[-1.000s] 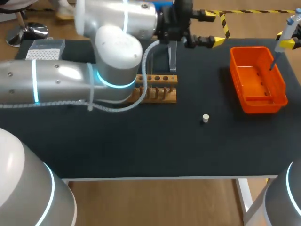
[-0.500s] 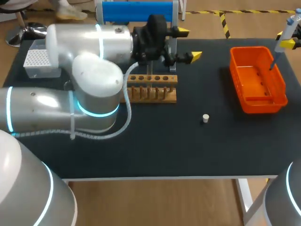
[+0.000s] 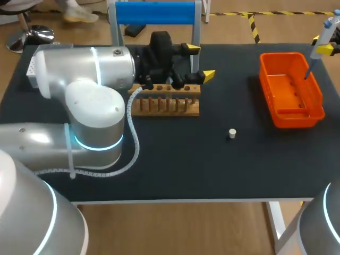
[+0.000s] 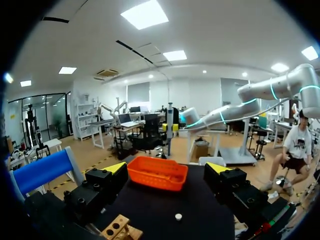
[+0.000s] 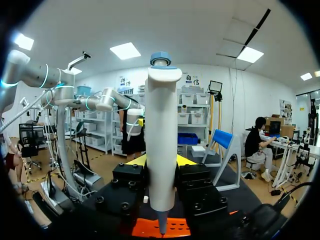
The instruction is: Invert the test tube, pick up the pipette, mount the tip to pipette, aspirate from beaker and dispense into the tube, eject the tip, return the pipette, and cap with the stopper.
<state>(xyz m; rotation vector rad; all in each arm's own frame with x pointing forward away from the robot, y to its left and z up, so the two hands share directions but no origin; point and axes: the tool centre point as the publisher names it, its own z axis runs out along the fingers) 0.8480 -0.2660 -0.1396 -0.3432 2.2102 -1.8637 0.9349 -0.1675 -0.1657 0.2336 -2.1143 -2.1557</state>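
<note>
Head view, pipette point(image 3: 322, 38) over bin point(image 3: 295, 120) rim

Table point(image 3: 175, 164): black top, white legs
Floor point(image 3: 175, 228): brown wood planks
Ceiling lights point(image 4: 145, 14): bright square panels
Walls point(image 4: 200, 97): white, far off

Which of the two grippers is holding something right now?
The right gripper, shut on the white pipette over the orange bin. The left gripper is open and empty, near the wooden rack.

Matt black counter point(image 3: 159, 170), cloth-like. Glossy orange rectangular plastic basket point(image 3: 297, 119). Light brown wooden tube rack point(image 3: 175, 109), unpolished. Smooth white plastic pipette point(image 5: 161, 145). Glossy silver left arm casing point(image 3: 95, 111).
</note>
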